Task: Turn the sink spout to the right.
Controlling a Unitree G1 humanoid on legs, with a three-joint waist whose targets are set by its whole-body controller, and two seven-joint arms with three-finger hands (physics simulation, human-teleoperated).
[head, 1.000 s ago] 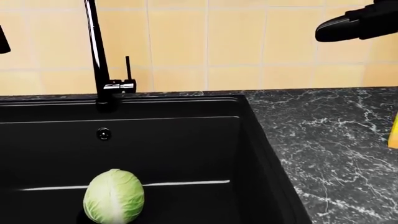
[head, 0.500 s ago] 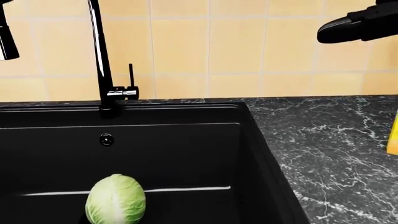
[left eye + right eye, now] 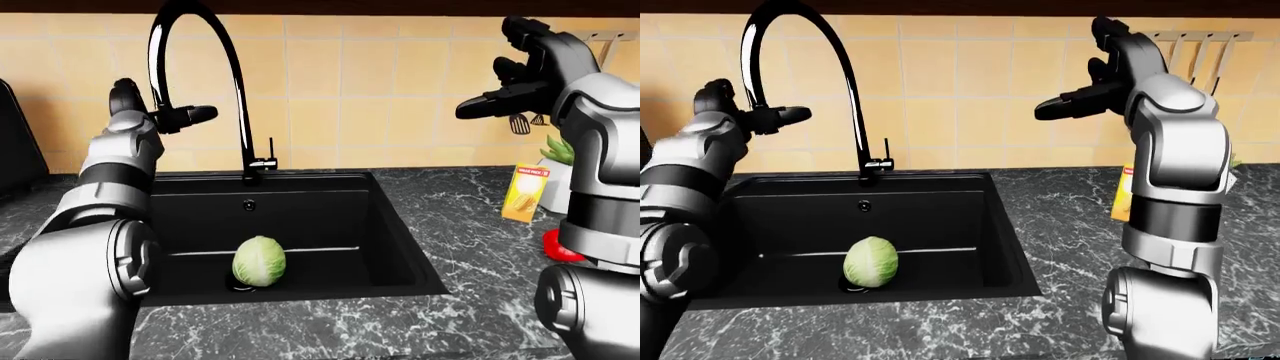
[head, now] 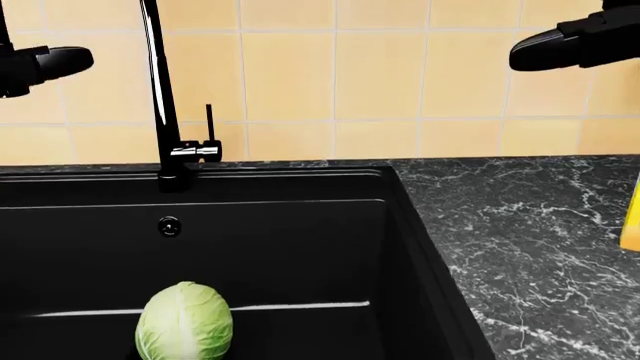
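Note:
The black gooseneck spout (image 3: 240,97) rises from its base at the sink's top rim, arches over and ends at the left (image 3: 155,101). Its thin lever (image 3: 270,148) stands upright by the base. My left hand (image 3: 186,116) is raised at the spout's down-turned end, black fingers (image 4: 55,61) stretched out to the right beside it, open. I cannot tell if it touches the spout. My right hand (image 3: 505,97) is open and empty, held high at the right, far from the spout.
A green cabbage (image 3: 259,261) lies over the drain of the black sink (image 3: 390,232). On the dark marble counter at the right stand a yellow box (image 3: 525,193), a red item (image 3: 558,247) and a potted plant (image 3: 558,150). Utensils (image 3: 1188,46) hang on the tiled wall.
My left hand has come into the head view from the left and moved right, toward the spout. The view shifted slightly between the earliest frames. The right hand has hardly moved.

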